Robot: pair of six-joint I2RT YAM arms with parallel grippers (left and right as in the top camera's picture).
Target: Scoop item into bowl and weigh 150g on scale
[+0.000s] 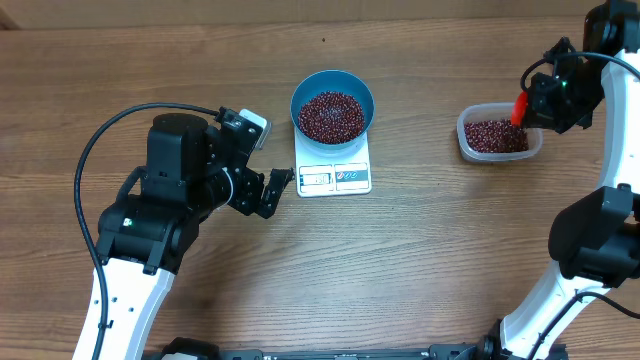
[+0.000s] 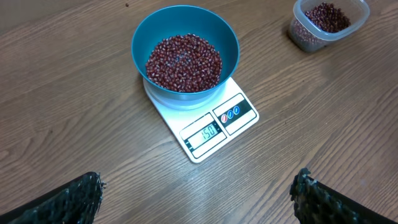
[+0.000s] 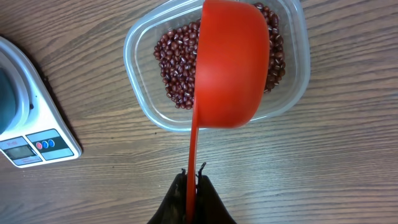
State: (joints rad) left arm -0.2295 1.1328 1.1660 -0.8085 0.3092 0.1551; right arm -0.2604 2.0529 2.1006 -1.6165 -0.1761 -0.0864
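beans (image 1: 332, 115) fill the bowl (image 1: 366, 98) on the scale (image 1: 335, 178); right gripper (image 3: 193, 177) clamps scoop (image 3: 231, 62).

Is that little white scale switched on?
On: the scale display shows digits, apparently 150, with the blue bowl of beans on it.

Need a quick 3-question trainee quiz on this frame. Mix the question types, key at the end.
1. True or false: the blue bowl sits on the scale.
2. The right claw grips: A) red scoop B) the bowl C) nothing.
3. Which claw stands open?
Key: 1 true; 2 A; 3 left claw.
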